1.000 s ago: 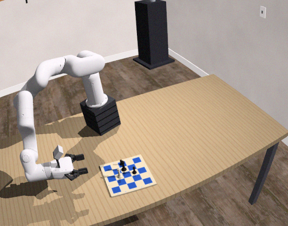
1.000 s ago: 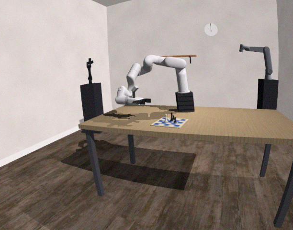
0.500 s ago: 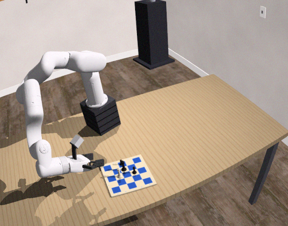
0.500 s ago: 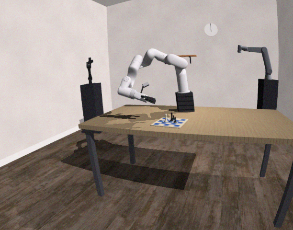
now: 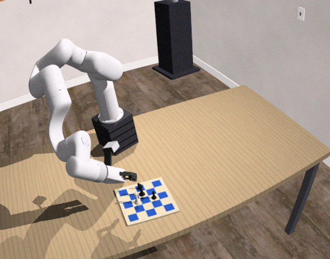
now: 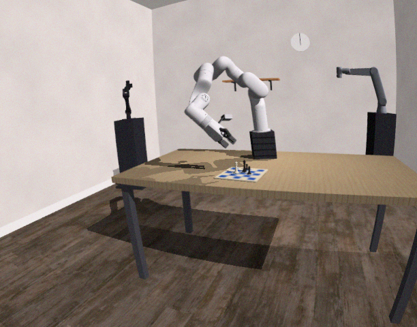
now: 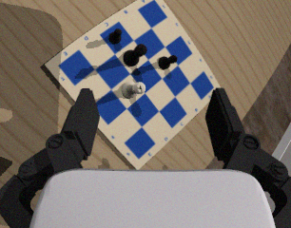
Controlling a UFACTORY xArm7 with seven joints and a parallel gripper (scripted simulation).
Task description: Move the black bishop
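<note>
The blue-and-cream chessboard (image 5: 146,200) lies near the table's front edge and also shows in the wrist view (image 7: 136,79). Three black pieces stand on it: a tall one (image 5: 142,190), one just behind it (image 5: 138,185) and a shorter one (image 5: 153,195). I cannot tell which of them is the bishop. In the wrist view they show as the tall one (image 7: 133,57), the far one (image 7: 115,37) and the shorter one (image 7: 164,61). A white piece (image 5: 136,199) stands beside them, seen too in the wrist view (image 7: 130,89). My gripper (image 5: 129,175) (image 7: 152,102) hovers well above the board's near-left edge, open and empty.
My black base block (image 5: 115,134) stands on the table behind the board. A black pedestal (image 5: 173,39) stands on the floor beyond the table. That pedestal, with a grey arm (image 6: 379,133), is at the right, and one more (image 6: 130,142) at the left.
</note>
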